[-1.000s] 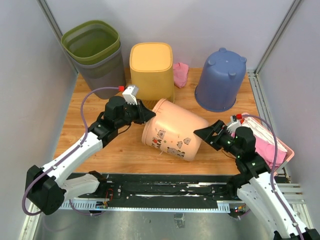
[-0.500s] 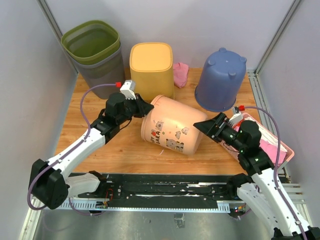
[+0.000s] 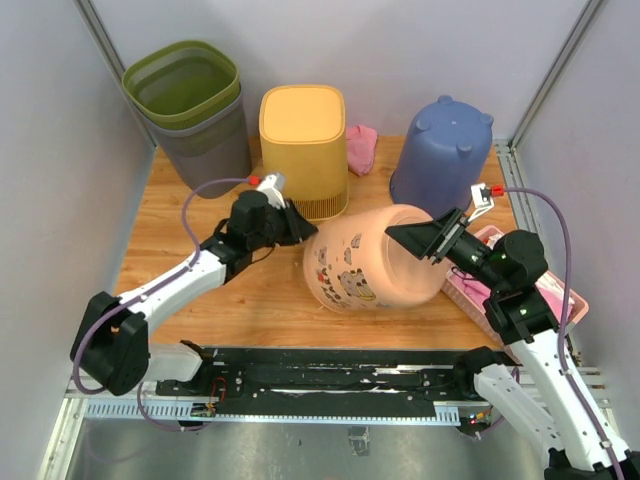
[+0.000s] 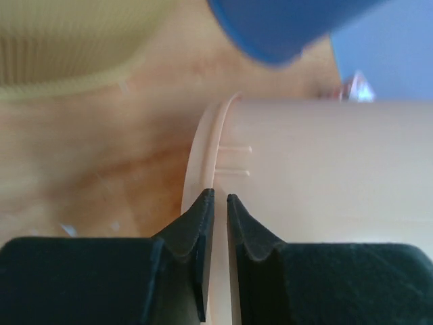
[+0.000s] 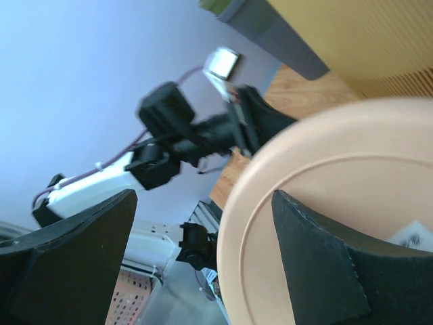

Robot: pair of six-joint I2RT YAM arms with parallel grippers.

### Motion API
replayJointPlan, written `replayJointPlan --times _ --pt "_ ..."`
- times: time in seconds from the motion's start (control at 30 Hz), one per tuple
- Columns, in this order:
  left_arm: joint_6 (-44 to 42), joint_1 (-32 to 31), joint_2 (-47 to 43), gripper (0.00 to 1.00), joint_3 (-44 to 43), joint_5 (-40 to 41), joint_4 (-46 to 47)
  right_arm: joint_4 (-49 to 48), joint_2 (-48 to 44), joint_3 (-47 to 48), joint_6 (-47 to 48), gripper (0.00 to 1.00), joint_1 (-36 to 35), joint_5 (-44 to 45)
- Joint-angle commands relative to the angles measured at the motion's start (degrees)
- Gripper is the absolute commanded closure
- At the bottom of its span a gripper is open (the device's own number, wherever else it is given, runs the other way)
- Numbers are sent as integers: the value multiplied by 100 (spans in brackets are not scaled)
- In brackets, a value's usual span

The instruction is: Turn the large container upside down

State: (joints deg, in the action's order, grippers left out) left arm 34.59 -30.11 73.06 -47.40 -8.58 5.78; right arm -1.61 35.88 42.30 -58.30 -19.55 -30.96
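Note:
The large peach container (image 3: 378,260) with cartoon prints is tipped on its side, its rim toward the left and its base raised toward the right. My left gripper (image 3: 300,228) is shut on its rim; the left wrist view shows both fingers pinching the thin rim (image 4: 206,162). My right gripper (image 3: 425,238) is open, its fingers spread against the container's round base (image 5: 338,203), one finger lying on the base and the other clear of it.
A yellow bin (image 3: 303,145), a blue upturned bucket (image 3: 442,158) and stacked green and grey bins (image 3: 190,110) stand along the back. A pink cloth (image 3: 360,148) lies behind. A pink tray (image 3: 560,300) sits at the right edge.
The container's base has risen, tilting the container more steeply. My left gripper moved down a little with the rim. My right gripper lifted up and back with the base.

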Motion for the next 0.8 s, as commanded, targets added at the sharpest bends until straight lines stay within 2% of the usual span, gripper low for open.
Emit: replayJointPlan --times 0.0,0.33,0.4,0.47,0.57,0.63,0.7,0.77 --pt "414 -332 396 100 345 -1310 -311 -490 363 175 157 17 -187 -646" --pt "724 -331 590 100 637 -1178 213 -430 1115 -129 784 17 -666 -467" --pt "703 -331 486 100 653 -1085 172 -378 1183 -26 888 18 -698 -438" --pt "652 -332 305 99 625 -996 105 145 1261 345 1273 18 -699 -338" --pt "364 -334 -33 87 404 -744 -362 2044 1345 1415 2804 18 -704 365" --pt "102 -335 -323 74 286 -639 -704 3337 1312 2032 3757 19 -700 1503" --pt "-155 -330 -628 62 226 -554 -1064 4198 1146 2292 4353 19 -704 2729" --pt "-374 -334 -980 51 198 -418 -1490 4742 858 2131 4576 19 -695 3688"
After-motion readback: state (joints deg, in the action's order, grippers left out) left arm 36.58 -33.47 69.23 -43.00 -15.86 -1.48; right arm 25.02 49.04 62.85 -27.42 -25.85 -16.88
